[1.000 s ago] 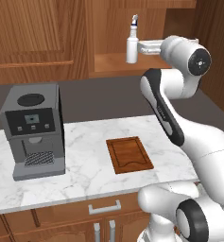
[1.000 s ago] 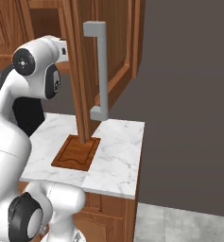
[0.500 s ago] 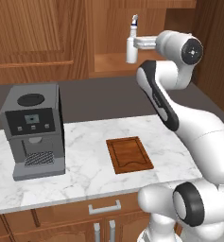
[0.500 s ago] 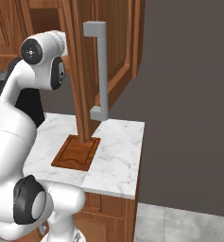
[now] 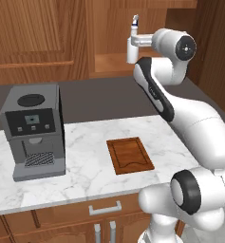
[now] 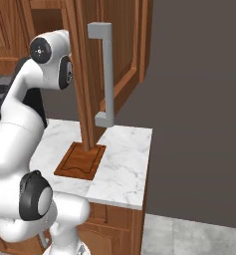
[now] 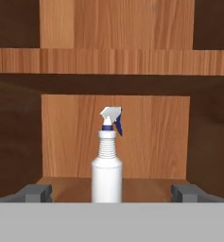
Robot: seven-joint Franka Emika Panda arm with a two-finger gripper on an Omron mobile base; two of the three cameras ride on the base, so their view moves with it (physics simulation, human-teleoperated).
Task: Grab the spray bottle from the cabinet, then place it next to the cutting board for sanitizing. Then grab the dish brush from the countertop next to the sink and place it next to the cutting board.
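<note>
The white spray bottle point(image 7: 107, 163) with its pale trigger nozzle stands upright on the wooden shelf of the cabinet point(image 7: 146, 185). My gripper point(image 7: 111, 193) is open and level with it. One fingertip point(image 7: 35, 193) shows far left of the bottle and the other far right, neither touching it. From the left base view the bottle point(image 5: 131, 46) sits at the shelf's front, with my hand just right of it. The dark cutting board point(image 5: 130, 155) lies on the marble countertop point(image 5: 85, 161) below. The dish brush and the sink are out of view.
A grey coffee machine point(image 5: 33, 130) stands on the countertop left of the board. The open cabinet door point(image 6: 122, 60) with its long grey handle point(image 6: 105, 74) hangs over the board point(image 6: 80, 160) to my arm's right.
My arm has reached further up and left into the cabinet, bringing the hand close to the spray bottle. The jaws have stayed open and the bottle has not moved.
</note>
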